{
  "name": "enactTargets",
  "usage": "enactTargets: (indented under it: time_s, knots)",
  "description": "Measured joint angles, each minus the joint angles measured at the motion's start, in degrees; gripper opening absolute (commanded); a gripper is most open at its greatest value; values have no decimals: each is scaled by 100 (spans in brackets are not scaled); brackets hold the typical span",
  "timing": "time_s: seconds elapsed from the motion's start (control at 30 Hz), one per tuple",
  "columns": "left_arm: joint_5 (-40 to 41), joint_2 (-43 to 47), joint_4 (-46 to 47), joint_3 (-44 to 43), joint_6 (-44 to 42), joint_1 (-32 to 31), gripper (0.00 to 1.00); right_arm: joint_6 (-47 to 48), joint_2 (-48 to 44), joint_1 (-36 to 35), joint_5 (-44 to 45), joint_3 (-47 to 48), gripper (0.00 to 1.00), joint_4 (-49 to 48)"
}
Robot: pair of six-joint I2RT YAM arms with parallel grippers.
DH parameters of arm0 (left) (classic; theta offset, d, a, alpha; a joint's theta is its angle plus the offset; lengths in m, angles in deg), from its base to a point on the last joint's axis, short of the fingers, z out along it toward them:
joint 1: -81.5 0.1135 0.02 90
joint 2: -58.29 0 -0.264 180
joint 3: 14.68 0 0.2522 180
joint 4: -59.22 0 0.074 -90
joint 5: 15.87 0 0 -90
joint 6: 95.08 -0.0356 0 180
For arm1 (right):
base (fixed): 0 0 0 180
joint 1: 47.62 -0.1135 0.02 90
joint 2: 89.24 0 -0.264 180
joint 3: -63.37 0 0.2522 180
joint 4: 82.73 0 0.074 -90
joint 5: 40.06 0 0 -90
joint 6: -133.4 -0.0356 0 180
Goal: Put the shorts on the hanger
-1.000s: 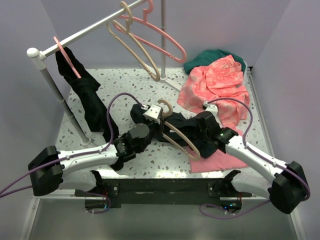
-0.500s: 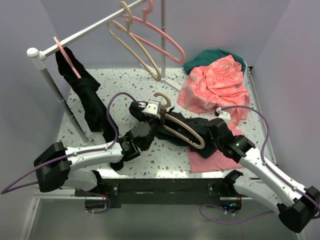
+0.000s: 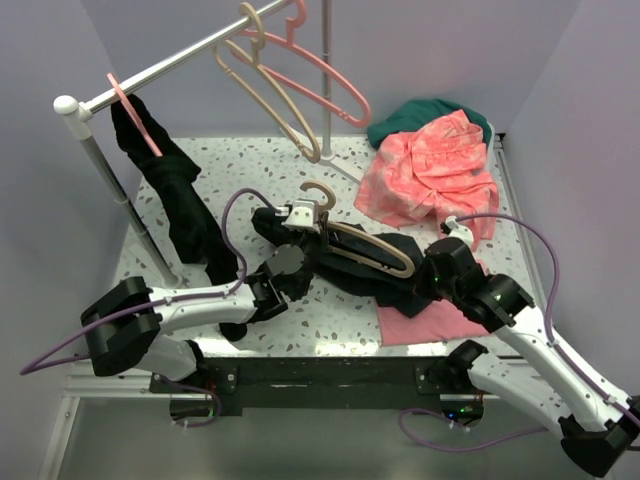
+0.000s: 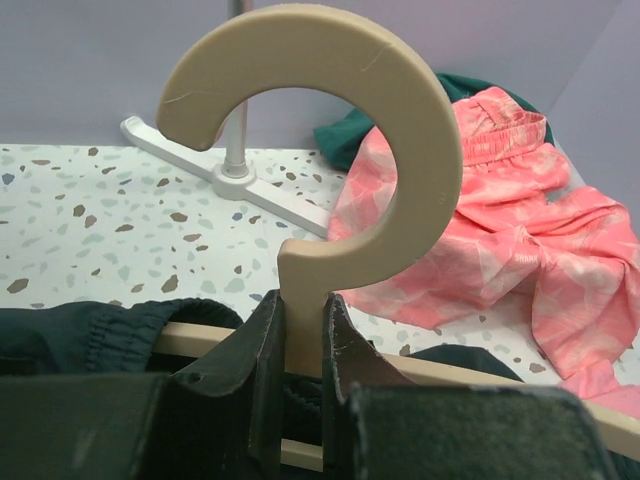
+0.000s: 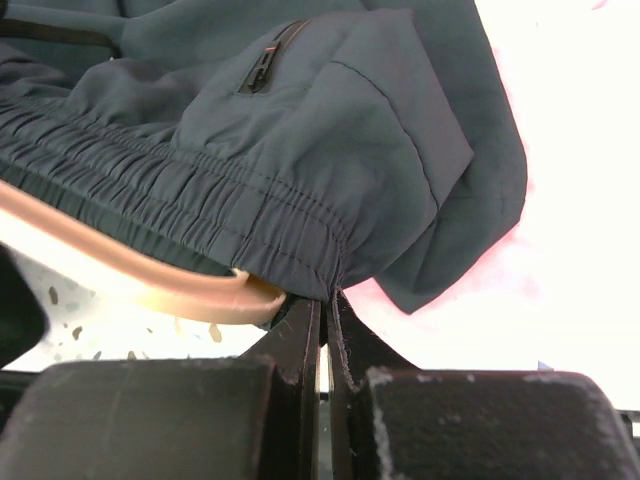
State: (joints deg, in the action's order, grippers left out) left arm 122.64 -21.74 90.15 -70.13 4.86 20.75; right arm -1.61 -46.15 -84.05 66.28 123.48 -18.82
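The beige hanger (image 3: 372, 250) lies across the dark shorts (image 3: 352, 272) at the table's middle, its hook (image 3: 320, 194) pointing away from me. My left gripper (image 3: 304, 216) is shut on the hanger's neck just below the hook (image 4: 404, 150); in the left wrist view its fingers (image 4: 262, 350) clamp the neck. My right gripper (image 3: 432, 276) is shut on the elastic waistband of the shorts (image 5: 300, 130), at the hanger's right end (image 5: 160, 285). The waistband lies beside that shoulder. The shorts also show in the left wrist view (image 4: 90, 335).
A clothes rail (image 3: 170, 66) crosses the back left, carrying a long black garment (image 3: 180, 200) on a pink hanger, another pink hanger (image 3: 320, 90) and a beige one (image 3: 275, 105). A pink cloth (image 3: 430, 175) over a teal cloth (image 3: 420, 115) lies back right. A pink folded cloth (image 3: 430, 322) lies under the shorts' right side.
The left gripper has carried the hook away from me and the hanger now lies flatter. The right arm has swung right, keeping the waistband at the hanger's right end.
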Motion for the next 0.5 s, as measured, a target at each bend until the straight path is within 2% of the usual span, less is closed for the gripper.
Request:
enactTargets:
  time_s: [0.3, 0.5]
  knots:
    - [63, -61, 452, 42, -74, -2, 0, -155, 118, 0, -39, 450, 0, 522]
    - [308, -66, 820, 256, -122, -13, 0, -157, 420, 0, -37, 1209, 0, 743]
